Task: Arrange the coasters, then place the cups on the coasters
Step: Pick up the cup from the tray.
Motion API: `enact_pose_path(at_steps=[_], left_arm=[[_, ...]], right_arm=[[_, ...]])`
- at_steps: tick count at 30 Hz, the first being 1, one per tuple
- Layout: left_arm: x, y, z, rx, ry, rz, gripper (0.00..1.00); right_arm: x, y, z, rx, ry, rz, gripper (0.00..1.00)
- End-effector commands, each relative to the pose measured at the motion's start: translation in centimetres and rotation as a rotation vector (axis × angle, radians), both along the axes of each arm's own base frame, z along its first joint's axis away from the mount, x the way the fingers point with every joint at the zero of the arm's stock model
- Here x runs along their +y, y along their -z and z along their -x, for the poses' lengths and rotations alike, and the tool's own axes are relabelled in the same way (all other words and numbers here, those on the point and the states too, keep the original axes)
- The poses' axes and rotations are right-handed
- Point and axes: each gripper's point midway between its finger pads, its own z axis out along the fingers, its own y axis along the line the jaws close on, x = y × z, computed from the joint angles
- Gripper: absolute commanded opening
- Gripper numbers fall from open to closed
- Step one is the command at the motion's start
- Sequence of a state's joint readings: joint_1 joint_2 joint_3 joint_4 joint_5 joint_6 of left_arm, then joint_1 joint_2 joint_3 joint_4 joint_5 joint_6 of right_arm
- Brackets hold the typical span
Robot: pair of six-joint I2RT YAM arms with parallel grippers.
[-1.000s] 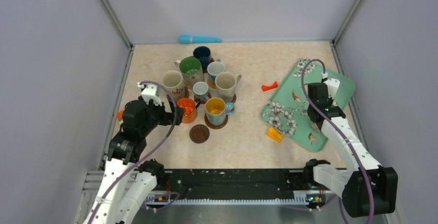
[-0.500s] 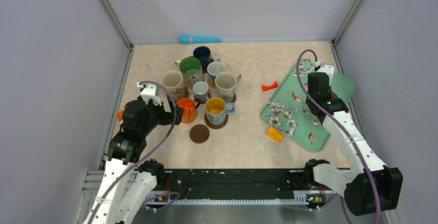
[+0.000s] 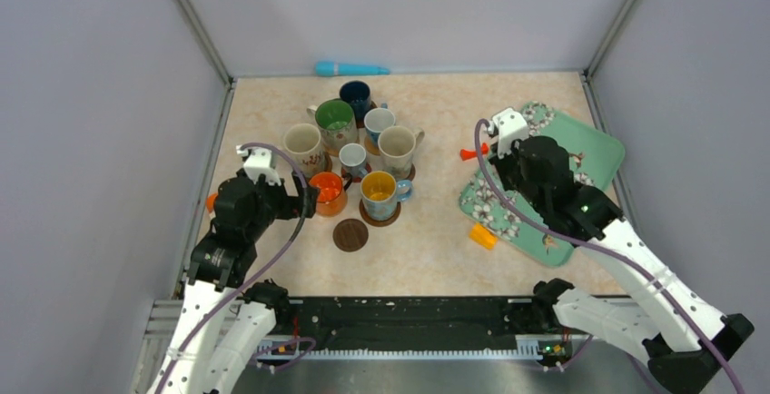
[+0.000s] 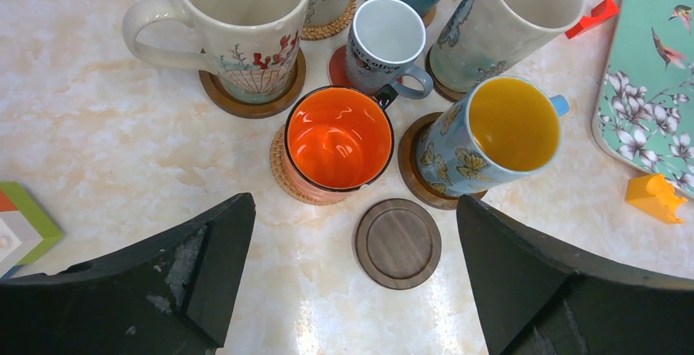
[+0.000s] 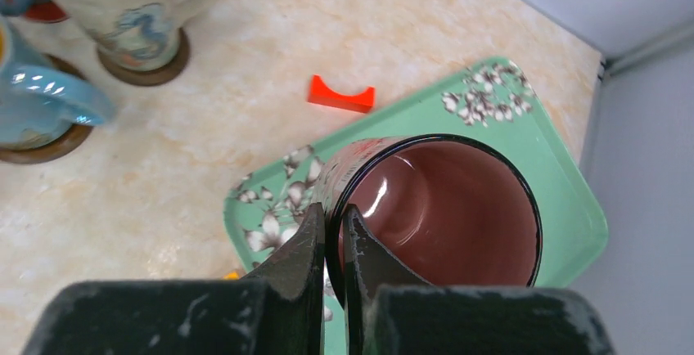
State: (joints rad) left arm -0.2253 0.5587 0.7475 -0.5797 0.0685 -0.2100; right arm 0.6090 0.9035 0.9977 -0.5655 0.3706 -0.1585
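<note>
one pink cup [image 5: 442, 208], upright, mouth up, rim clamped in right pincer [image 5: 333, 214]; left pincer [image 4: 353, 205] apart.

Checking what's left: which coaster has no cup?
The dark ridged coaster in front of the orange cup and yellow-lined cup; every other visible coaster carries a cup.

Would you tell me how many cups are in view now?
9. Eight cluster centre-left: dark blue, green, light blue, tall cream, seahorse cream, small white, orange, yellow-lined. The pink-lined ninth is held by the right gripper at the tray. None seems hidden.
</note>
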Motion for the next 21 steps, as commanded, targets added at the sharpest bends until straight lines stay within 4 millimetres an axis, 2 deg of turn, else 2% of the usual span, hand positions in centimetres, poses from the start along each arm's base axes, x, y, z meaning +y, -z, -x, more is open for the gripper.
enact_pose_path(at_steps=[1,5,8,16,18,21], left_arm=[[0.1,-1.4,-0.4,-0.047,-0.009,0.001,0.99],[0.2,-1.2,-0.5,-0.040,-0.013,-0.001,0.99],[0.2,-1.2,-0.5,-0.040,-0.016,-0.001,0.99],[1.5,-1.5,-0.7,-0.053,-0.092,-0.017,0.99],[1.6,-1.6,-0.7,-0.059,-0.099,-0.017,0.99],[1.7,-1.6,-0.7,-0.058,-0.106,-0.018,0.99]], right_arm=[[2.7,-7.1,1.1,-0.205,-0.209,-0.056,0.00],[4.5,-7.1,2.2,-0.217,-0.350,-0.064,0.00],[6.5,-8.1,3.6,-0.258,-0.494,-0.093,0.00],[13.2,-10.5,10.2,-0.412,-1.031,-0.131,0.00],[14.4,-10.4,11.9,-0.450,-1.166,-0.118,0.00],[16.0,-10.4,13.4,-0.470,-1.281,-0.116,0.00]])
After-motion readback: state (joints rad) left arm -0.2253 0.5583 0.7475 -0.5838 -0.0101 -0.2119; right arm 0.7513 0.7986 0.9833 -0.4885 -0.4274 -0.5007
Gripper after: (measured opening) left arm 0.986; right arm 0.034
